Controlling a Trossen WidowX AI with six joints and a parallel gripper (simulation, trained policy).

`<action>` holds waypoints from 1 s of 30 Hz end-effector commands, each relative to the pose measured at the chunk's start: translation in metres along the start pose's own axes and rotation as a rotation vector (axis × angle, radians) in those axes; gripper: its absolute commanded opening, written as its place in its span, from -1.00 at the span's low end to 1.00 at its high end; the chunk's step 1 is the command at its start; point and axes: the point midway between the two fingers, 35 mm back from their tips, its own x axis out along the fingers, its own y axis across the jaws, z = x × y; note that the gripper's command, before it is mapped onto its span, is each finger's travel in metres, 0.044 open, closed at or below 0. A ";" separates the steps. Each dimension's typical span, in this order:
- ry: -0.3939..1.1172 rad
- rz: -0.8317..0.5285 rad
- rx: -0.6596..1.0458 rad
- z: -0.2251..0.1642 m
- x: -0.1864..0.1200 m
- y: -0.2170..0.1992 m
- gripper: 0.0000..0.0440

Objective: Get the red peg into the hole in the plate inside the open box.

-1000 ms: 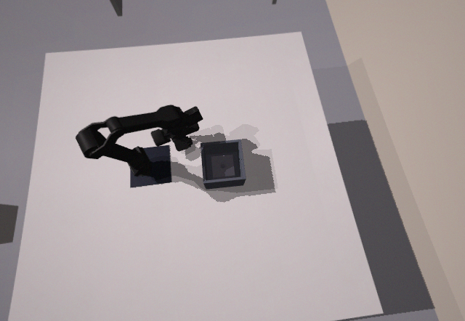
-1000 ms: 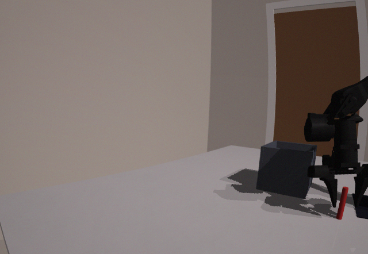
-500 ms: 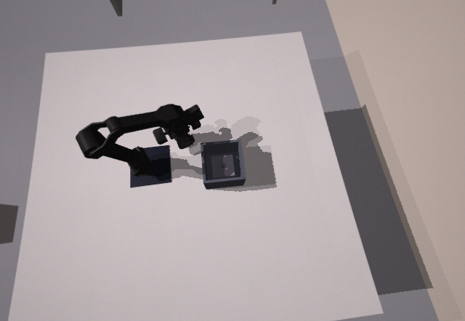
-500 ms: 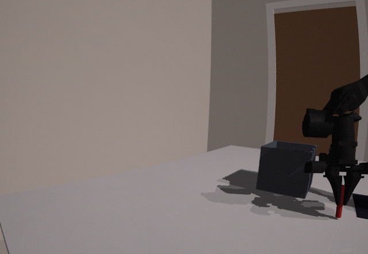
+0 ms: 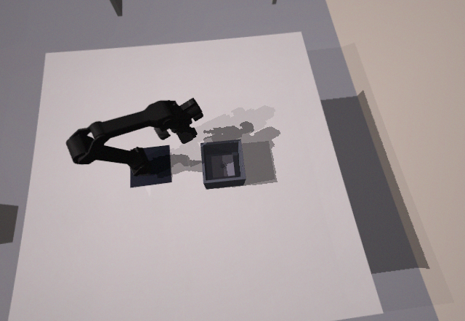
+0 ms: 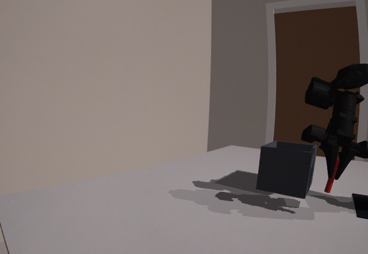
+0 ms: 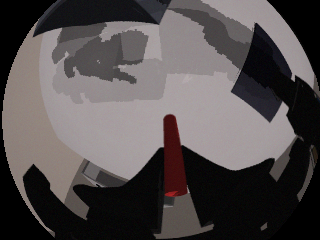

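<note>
The red peg (image 6: 329,185) (image 7: 173,162) is held between the fingertips, slightly tilted, with its lower end sticking out below them and raised off the table. My gripper (image 6: 333,177) (image 7: 171,150) is shut on it. In the top view the hand hides the peg and the fingertips. The open dark box (image 5: 225,184) (image 6: 282,169) (image 7: 100,17) stands upright on the table. The peg is outside it, with its lower end below rim height in the exterior view. The plate (image 5: 231,168) at the box bottom shows a small dark hole near its middle.
The white table (image 5: 187,253) (image 6: 118,215) carries the box and the dark base square (image 5: 159,153) (image 6: 361,206) (image 7: 257,77) under the arm. The box walls stand up all round its opening. Shadows of the arm and the box fall across the table.
</note>
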 end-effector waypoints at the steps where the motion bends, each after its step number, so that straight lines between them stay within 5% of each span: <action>1: -0.012 0.061 -0.032 -0.001 -0.022 0.009 -1.00; 17: -0.199 0.206 -0.029 0.034 -0.103 0.027 -1.00; 30: -0.310 0.160 0.074 0.084 -0.125 0.024 -1.00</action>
